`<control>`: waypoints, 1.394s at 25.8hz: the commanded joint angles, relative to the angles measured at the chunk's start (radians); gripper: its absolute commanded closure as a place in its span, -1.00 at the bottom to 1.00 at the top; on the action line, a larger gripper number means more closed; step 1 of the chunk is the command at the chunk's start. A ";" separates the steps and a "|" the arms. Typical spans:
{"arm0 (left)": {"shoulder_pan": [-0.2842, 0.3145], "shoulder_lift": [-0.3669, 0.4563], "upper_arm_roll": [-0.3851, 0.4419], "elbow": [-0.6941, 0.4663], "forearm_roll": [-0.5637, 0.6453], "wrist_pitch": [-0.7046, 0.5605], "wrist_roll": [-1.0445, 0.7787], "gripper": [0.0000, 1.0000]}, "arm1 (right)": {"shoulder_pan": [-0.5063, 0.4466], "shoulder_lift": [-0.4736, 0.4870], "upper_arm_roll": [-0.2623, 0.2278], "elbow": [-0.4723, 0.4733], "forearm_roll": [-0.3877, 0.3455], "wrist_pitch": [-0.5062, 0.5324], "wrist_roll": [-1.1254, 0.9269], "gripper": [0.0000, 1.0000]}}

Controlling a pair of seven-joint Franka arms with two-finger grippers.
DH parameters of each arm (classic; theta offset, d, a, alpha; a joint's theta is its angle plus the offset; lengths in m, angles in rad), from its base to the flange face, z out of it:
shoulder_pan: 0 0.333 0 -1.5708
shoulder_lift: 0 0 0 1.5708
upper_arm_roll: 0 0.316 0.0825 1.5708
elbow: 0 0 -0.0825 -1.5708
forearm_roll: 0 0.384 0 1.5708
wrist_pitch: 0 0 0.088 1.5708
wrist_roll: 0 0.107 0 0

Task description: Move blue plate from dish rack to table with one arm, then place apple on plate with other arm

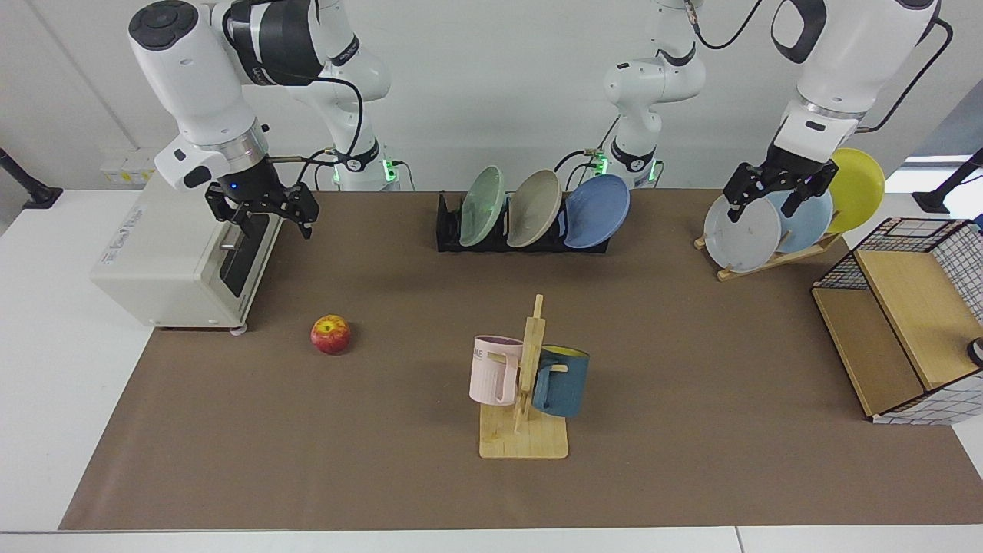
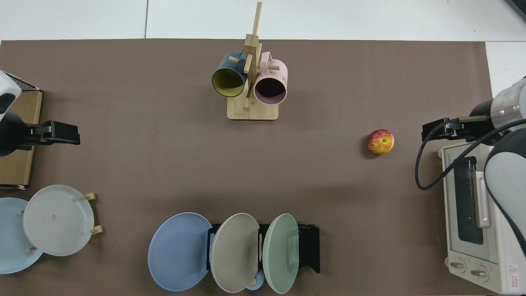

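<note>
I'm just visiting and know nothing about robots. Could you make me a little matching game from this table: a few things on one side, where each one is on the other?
Things:
1. blue plate
2. apple
3. pink mug
4. light grey plate

Places:
A. hanging on the wooden mug tree
B. leaning on the wooden plate stand
C. lying on the brown mat
D. standing in the black dish rack

Pairs: 1-D, 2-C, 3-A, 4-B

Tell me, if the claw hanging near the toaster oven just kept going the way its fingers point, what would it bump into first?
The right gripper points down, fingers open. From above it sits just off the toaster oven's front edge, so it would probably meet the apple, or the brown mat right beside it.
</note>
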 commanded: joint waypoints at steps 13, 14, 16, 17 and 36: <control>-0.085 -0.369 -0.256 -0.465 0.168 0.064 -0.234 -1.00 | -0.015 -0.014 0.006 -0.017 0.011 0.019 -0.028 -1.00; -0.087 -0.396 -0.280 -0.498 0.174 0.064 -0.254 -1.00 | -0.015 -0.014 0.006 -0.017 0.009 0.019 -0.028 -1.00; -0.087 -0.433 -0.334 -0.570 0.206 0.070 -0.289 -1.00 | -0.015 -0.014 0.006 -0.017 0.009 0.019 -0.028 -1.00; -0.090 -0.450 -0.354 -0.603 0.209 0.073 -0.305 -1.00 | -0.015 -0.014 0.006 -0.017 0.009 0.019 -0.028 -1.00; -0.151 -0.551 -0.514 -0.901 0.264 0.260 -0.560 -1.00 | -0.011 0.001 0.006 0.006 -0.002 0.047 -0.025 -1.00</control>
